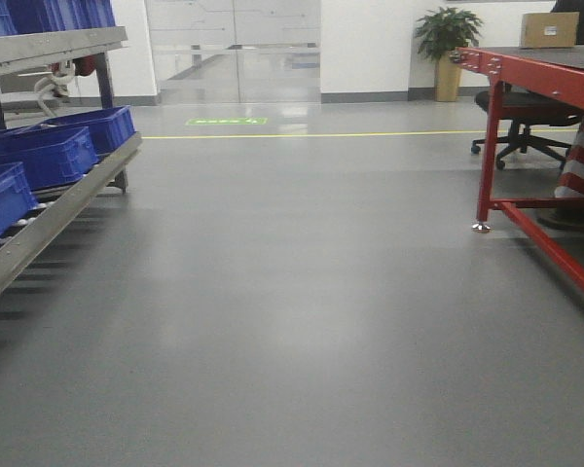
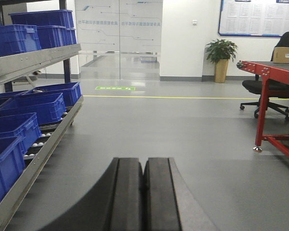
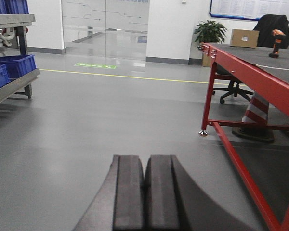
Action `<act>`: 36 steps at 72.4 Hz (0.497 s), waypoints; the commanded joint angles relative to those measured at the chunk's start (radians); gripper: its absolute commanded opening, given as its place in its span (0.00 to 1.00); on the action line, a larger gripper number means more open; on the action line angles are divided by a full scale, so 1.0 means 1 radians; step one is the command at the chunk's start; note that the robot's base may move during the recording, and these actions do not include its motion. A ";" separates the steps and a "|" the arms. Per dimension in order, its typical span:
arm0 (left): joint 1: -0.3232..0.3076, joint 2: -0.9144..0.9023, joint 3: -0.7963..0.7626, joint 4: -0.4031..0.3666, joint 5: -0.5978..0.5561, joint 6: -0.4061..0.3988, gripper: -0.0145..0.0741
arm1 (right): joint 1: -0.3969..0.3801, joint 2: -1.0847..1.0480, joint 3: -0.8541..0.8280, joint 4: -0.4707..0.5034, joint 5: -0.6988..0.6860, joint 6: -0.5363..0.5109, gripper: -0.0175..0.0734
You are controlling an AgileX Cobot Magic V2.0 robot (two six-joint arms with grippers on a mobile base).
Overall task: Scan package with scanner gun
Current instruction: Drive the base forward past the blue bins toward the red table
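Grey floor [image 1: 292, 292] is spreading out wide in a big work room. On the left, a metal rack [image 2: 43, 159] is holding rows of blue bins [image 2: 31, 108]. The left fingers [image 2: 127, 192] are pressing tight together and are gripping nothing. Far back in the middle, glass doors [image 1: 234, 49] are shining, and a green plant [image 3: 209, 31] is sitting by the wall.

On the right, a red counter [image 3: 250, 72] is standing. At its far end the package [image 3: 244, 38] is resting with its white label facing this way. Near it on the right, the scanner gun [image 3: 278, 42] is standing up on the counter. The right fingers [image 3: 128, 192] are also squeezing together with nothing between them.

Both things are sitting well apart from the 2 arms, so I think the job is only just starting. Next, the robot is going to need to roll up to the counter. Then 1 set of fingers is going to have to open and grab the orange handle. After that the gun's head is going to need to point at the white label.
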 commanded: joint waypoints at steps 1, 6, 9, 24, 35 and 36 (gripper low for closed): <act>0.001 -0.004 -0.001 0.005 -0.019 0.000 0.04 | -0.001 -0.002 0.000 0.002 -0.021 0.000 0.01; 0.001 -0.004 -0.001 0.005 -0.019 0.000 0.04 | -0.001 -0.002 0.000 0.002 -0.021 0.000 0.01; 0.001 -0.004 -0.001 0.005 -0.019 0.000 0.04 | -0.001 -0.002 0.000 0.002 -0.021 0.000 0.01; 0.001 -0.004 -0.001 0.005 -0.019 0.000 0.04 | -0.001 -0.002 0.000 0.002 -0.021 0.000 0.01; 0.001 -0.004 -0.001 0.005 -0.019 0.000 0.04 | -0.001 -0.002 0.000 0.002 -0.021 0.000 0.01; 0.001 -0.004 -0.001 0.005 -0.019 0.000 0.04 | -0.001 -0.002 0.000 0.002 -0.021 0.000 0.01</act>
